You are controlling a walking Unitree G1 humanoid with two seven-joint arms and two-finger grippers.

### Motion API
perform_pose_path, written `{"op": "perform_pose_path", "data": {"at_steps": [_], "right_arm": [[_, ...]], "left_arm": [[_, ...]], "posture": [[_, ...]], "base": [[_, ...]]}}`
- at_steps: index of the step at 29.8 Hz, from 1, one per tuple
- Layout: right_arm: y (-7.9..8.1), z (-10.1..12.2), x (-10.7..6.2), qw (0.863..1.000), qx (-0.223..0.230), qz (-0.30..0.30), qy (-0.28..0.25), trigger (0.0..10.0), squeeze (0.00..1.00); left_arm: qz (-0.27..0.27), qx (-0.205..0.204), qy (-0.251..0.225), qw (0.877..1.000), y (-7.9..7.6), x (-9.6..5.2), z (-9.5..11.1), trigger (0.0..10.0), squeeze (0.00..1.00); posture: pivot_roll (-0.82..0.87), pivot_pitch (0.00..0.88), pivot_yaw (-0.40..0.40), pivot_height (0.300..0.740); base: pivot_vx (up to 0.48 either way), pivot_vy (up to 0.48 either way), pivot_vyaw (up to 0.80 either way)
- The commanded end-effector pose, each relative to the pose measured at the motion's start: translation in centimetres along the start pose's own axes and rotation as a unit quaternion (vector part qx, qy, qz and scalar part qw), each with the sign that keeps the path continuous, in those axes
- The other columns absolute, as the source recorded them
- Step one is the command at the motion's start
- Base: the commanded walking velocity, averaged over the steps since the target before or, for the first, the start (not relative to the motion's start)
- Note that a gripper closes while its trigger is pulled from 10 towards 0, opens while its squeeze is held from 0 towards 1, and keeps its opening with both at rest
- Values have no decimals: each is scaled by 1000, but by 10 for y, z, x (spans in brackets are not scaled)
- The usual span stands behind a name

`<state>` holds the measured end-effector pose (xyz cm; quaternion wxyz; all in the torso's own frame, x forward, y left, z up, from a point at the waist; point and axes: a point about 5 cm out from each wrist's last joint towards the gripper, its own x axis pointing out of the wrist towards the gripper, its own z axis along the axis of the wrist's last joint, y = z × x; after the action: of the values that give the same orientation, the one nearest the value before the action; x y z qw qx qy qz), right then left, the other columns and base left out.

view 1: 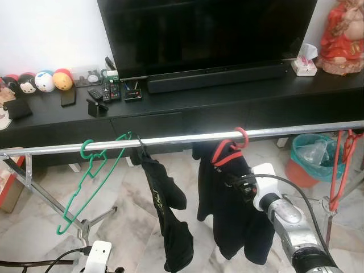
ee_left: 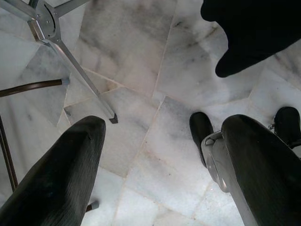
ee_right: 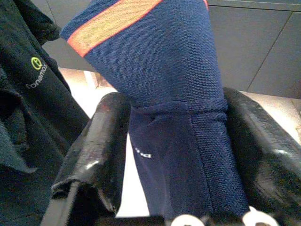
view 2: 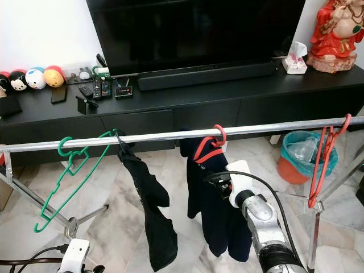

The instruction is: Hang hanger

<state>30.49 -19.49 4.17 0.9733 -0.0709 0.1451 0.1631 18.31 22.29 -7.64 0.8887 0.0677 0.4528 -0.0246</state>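
Head view: red hanger point(view 1: 242, 137) hooked on rail point(view 1: 170, 140), carrying navy shirt point(view 1: 233, 205); right gripper point(view 1: 242, 185) up against that shirt. Right wrist view: fingers point(ee_right: 101, 141) part-open around navy cloth, touching both sides. Left wrist view: left gripper point(ee_left: 164, 165) hanging wide open, holding nothing, above marble floor point(ee_left: 141, 70).

Home living room: television point(view 1: 205, 34), clothes rail point(view 1: 170, 139), marble floor point(view 1: 131, 210).
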Motion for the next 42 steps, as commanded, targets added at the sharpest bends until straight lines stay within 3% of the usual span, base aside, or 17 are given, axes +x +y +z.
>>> {"op": "perform_pose_path", "data": {"at_steps": [1,23,31,38,42], "right_arm": [[5,-3,0,1000,-4,10,6,0,0],[6,-2,3,1000,-6,-26,-4,0,0],[-4,23,2,989,6,-104,-101,0,0],[-7,32,-3,980,22,-134,-147,0,0],[0,31,-7,977,15,-136,-163,0,0]], "left_arm": [[4,6,1,1000,4,-1,-1,10000,0],[-2,9,1,1000,1,0,1,10000,0],[-2,12,4,1000,2,0,0,10000,0],[-3,15,6,1000,2,0,-1,10000,0],[-4,15,7,1000,1,0,-2,10000,0]], "posture": [[-78,0,89,740],[-79,0,95,740],[-77,0,100,740],[-81,0,101,740],[-80,0,99,740]], "base": [[0,0,0],[0,0,0],[0,0,0],[0,0,0],[0,0,0]]}}
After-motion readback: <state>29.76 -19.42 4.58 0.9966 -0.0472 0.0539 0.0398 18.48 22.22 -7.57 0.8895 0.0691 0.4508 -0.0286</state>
